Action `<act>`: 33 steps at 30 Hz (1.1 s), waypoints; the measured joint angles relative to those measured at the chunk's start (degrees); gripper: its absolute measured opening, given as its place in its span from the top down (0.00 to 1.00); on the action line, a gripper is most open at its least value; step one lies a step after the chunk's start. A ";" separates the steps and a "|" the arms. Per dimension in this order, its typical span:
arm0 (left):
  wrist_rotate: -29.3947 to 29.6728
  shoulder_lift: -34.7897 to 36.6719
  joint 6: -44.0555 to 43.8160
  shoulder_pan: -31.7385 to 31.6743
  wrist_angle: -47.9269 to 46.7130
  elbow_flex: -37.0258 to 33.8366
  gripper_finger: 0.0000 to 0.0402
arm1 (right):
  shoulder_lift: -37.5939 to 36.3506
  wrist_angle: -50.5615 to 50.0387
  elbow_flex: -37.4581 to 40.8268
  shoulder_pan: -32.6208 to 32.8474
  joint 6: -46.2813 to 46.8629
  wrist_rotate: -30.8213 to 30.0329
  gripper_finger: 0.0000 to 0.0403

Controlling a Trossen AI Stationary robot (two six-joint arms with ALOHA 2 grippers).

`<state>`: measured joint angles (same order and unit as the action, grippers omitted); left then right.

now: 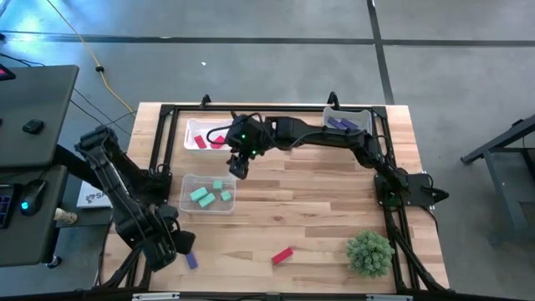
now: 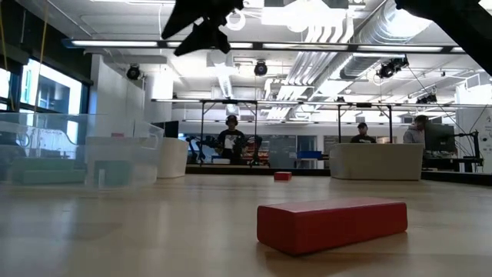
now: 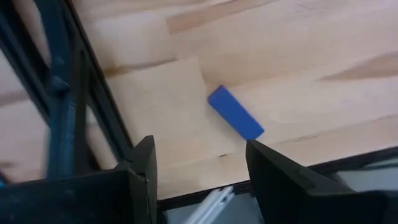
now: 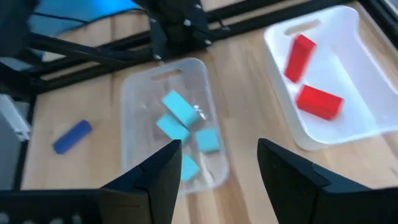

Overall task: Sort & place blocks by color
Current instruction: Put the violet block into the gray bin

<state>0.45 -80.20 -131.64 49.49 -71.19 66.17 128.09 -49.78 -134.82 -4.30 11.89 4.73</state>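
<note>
purple block [image 1: 191, 261] is seen lying on the table [image 1: 318, 209] near the left gripper [image 1: 170, 252], fingers spread, empty. right gripper [image 1: 238, 166] is held part open high over the table, to the right of the teal blocks [image 1: 207, 194] in their bin [image 1: 206, 193].

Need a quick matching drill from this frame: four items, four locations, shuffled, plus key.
Items:
1. teal blocks
2. loose red block
3. loose purple block
4. green spiky plant ball

Locations:
A. bare table, beside the left gripper, near the front-left edge
B. front-right corner of the table
C. inside the clear bin left of the right gripper
D. bare table, front middle, nothing near it

Pairs: 1-C, 2-D, 3-A, 4-B
</note>
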 joint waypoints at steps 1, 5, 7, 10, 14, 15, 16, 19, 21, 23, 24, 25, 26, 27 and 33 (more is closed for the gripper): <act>0.08 -0.60 -1.25 0.11 0.72 0.00 0.60 | -0.04 -0.61 0.00 -0.21 -0.30 -0.23 0.50; 0.23 -3.05 -2.92 0.04 3.73 0.02 0.60 | -0.15 -2.13 0.00 -0.32 -2.28 -0.22 0.50; 0.47 -4.72 -3.01 -0.42 4.15 0.02 0.60 | -0.15 -2.52 0.00 -0.28 -3.49 -0.17 0.50; 0.68 -7.34 -2.94 -0.90 5.40 0.02 0.60 | -0.15 -2.95 0.00 -0.28 -4.87 -0.06 0.50; 0.66 -9.97 -1.40 -1.18 7.98 0.02 0.60 | -0.15 -4.08 0.00 -0.15 -6.50 0.01 0.50; 0.67 -10.45 0.44 -1.18 8.71 0.02 0.60 | -0.15 -4.56 0.00 -0.15 -6.96 0.01 0.50; 0.67 -10.82 3.02 -1.19 9.17 0.02 0.60 | -0.15 -5.14 0.00 -0.12 -7.46 0.05 0.50; 0.69 -11.21 13.74 -1.22 9.68 0.02 0.60 | -0.15 -6.50 0.00 -0.10 -8.16 0.15 0.50; 0.67 -11.19 21.83 -1.52 9.72 0.02 0.61 | -0.15 -6.73 0.00 -0.10 -8.50 0.19 0.50; 0.02 -11.19 29.95 -2.02 9.70 0.02 0.61 | -0.15 -6.73 0.00 -0.10 -8.52 0.20 0.50; -0.61 -11.19 34.09 -2.33 9.70 0.02 0.60 | -0.15 -6.72 0.00 -0.10 -8.52 0.20 0.50; -1.33 -11.19 38.50 -2.67 9.70 0.02 0.60 | -0.15 -6.73 0.00 -0.10 -8.49 0.20 0.50; -1.80 -11.19 42.82 -3.01 9.75 0.02 0.60 | -0.15 -6.73 0.01 -0.10 -8.45 0.20 0.50; -1.96 -11.19 47.31 -3.32 9.88 0.02 0.61 | -0.15 -6.73 0.02 -0.10 -8.43 0.20 0.50; -1.70 -11.19 71.36 -5.05 9.93 0.02 0.60 | -0.15 -6.79 0.02 -0.10 -6.33 -0.45 0.50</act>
<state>-1.24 -91.39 -60.29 44.45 -61.26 66.19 127.94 -56.57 -134.80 -4.40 5.56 4.28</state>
